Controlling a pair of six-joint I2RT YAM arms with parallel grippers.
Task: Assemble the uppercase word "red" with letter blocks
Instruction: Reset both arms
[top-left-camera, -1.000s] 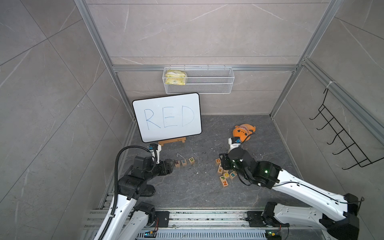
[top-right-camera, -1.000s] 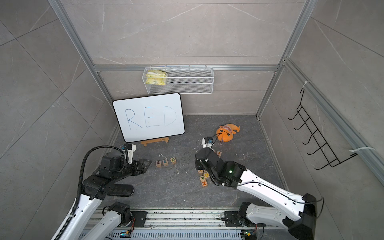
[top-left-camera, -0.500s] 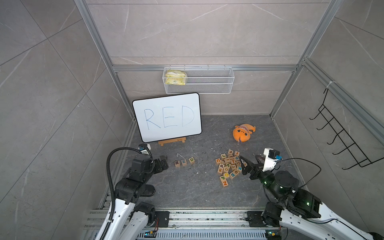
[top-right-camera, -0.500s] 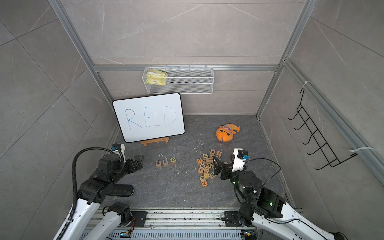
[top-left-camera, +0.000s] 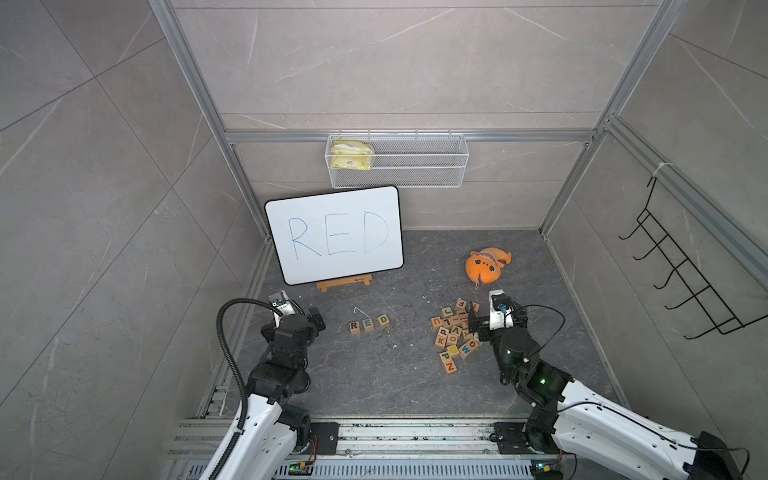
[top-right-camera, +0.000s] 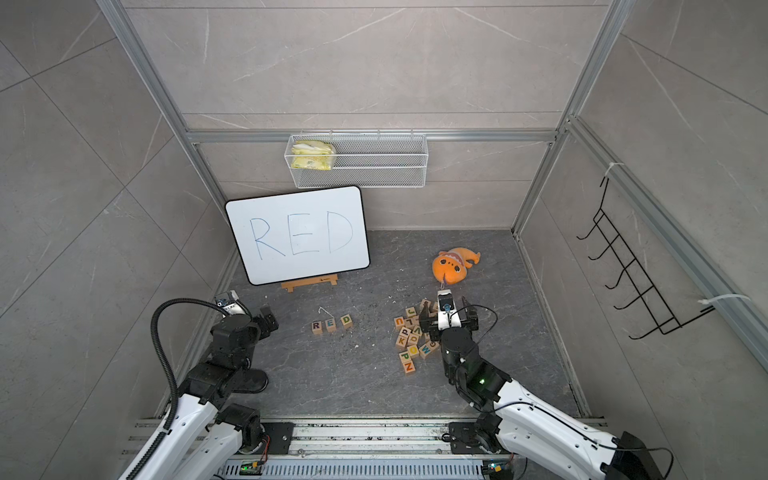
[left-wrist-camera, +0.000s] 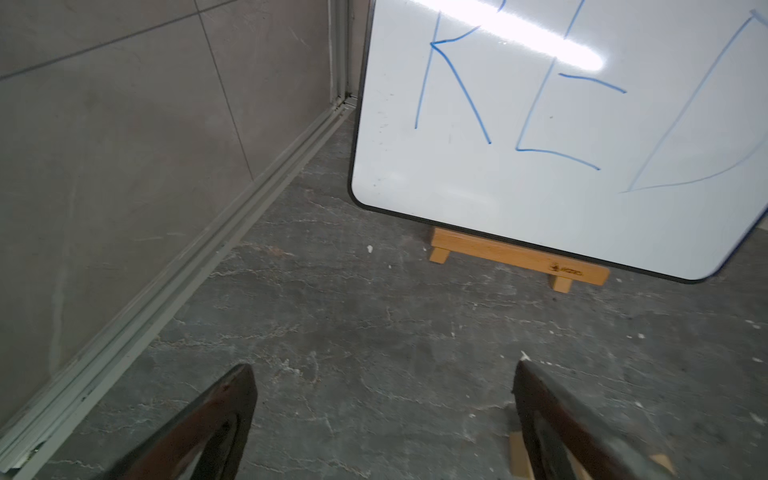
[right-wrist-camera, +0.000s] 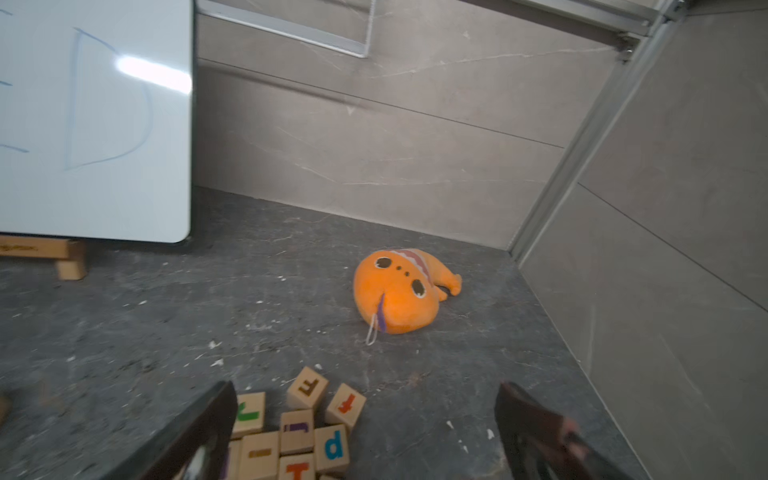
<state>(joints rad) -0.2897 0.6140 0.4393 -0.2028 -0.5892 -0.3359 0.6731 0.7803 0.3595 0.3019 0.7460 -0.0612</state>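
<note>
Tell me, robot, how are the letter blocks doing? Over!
Left gripper open, empty. Right gripper open, empty, at the spare blocks. R block, E block, D block in a row, reading RED. Both grippers clear of the row.

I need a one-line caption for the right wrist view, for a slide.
Open right pincer hovers above the pile of loose letter blocks, with the orange plush toy and the whiteboard beyond.

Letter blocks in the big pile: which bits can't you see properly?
In both top views the right gripper covers part of the spare-block pile.
In the right wrist view the nearest blocks are cut off by the bottom edge.
The yellow packet in the wire basket: print too small.
</note>
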